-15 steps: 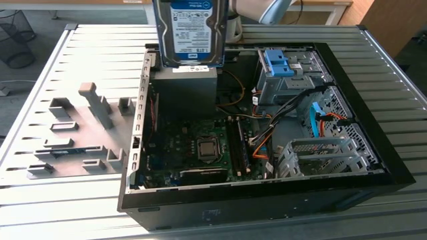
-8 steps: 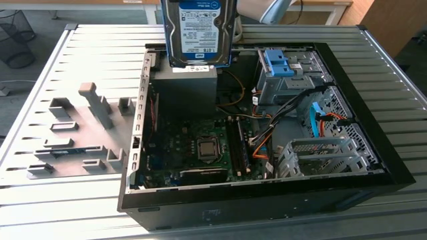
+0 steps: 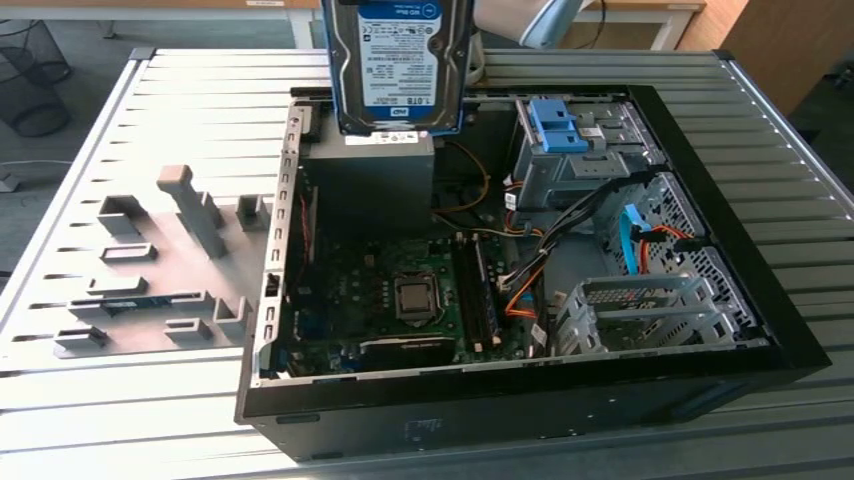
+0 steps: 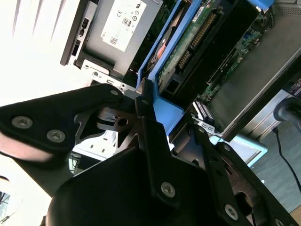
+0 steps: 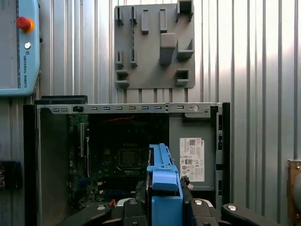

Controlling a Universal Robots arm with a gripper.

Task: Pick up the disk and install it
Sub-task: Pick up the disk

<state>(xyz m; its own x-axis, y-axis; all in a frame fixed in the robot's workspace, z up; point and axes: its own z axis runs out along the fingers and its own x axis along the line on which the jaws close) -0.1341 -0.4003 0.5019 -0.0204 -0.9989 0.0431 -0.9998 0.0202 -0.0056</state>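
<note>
The disk (image 3: 400, 60) hangs upright above the back of the open computer case (image 3: 534, 390), its white-and-blue label facing the exterior camera and blue rails along its sides. In the second wrist view, my gripper (image 4: 144, 96) is shut on the disk's blue handle (image 4: 165, 113), and the disk's green circuit board (image 4: 197, 37) stretches away from the black fingers (image 4: 155, 141). In the first wrist view, the blue handle (image 5: 162, 181) rises between the fingers of the gripper (image 5: 164, 209), over the case interior.
The grey power supply (image 3: 367, 180) sits in the case directly under the disk. A bare blue bracket (image 3: 554, 125) lies in the drive cage toward the exterior view's right. A grey fixture plate (image 3: 160, 270) lies on the slatted metal table (image 3: 174, 80). A pendant (image 5: 19, 47) rests beside it.
</note>
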